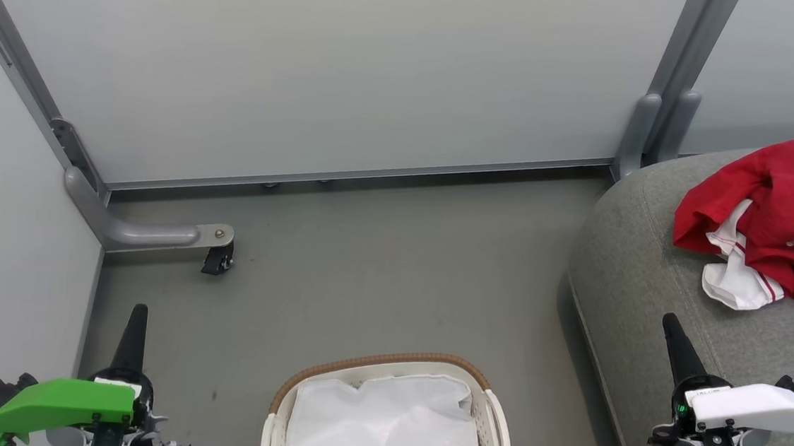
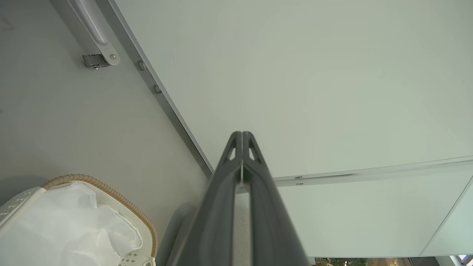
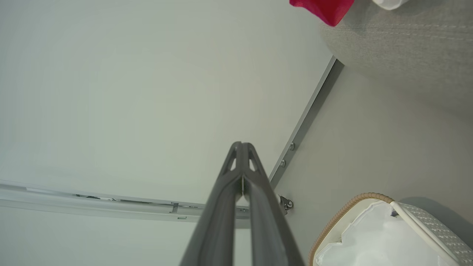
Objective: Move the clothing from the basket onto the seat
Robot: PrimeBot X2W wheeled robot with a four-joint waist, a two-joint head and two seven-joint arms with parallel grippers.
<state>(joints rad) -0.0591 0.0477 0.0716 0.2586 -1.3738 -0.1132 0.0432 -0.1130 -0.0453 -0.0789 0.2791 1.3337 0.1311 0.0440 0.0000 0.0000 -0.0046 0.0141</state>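
Red clothing (image 1: 784, 211) lies crumpled at upper right on the grey seat (image 1: 640, 285), with white trim and navy lettering. It looks soft, light and floppy, so pinch a bunched fold. Basket (image 1: 386, 359) bottom centre, white liner (image 1: 381, 420) inside. Left gripper (image 1: 140, 310) and right gripper (image 1: 670, 321) are pressed together, holding nothing.

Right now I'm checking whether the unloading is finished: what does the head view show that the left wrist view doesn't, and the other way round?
Head view adds: the red clothing lying on the grey seat, and the right end effector, shut.
Left wrist view adds: a lengthwise look at the left end effector, tips pressed together.
Both: the basket on the floor, its white liner with no red clothing in the part seen, and the partition's caster foot.
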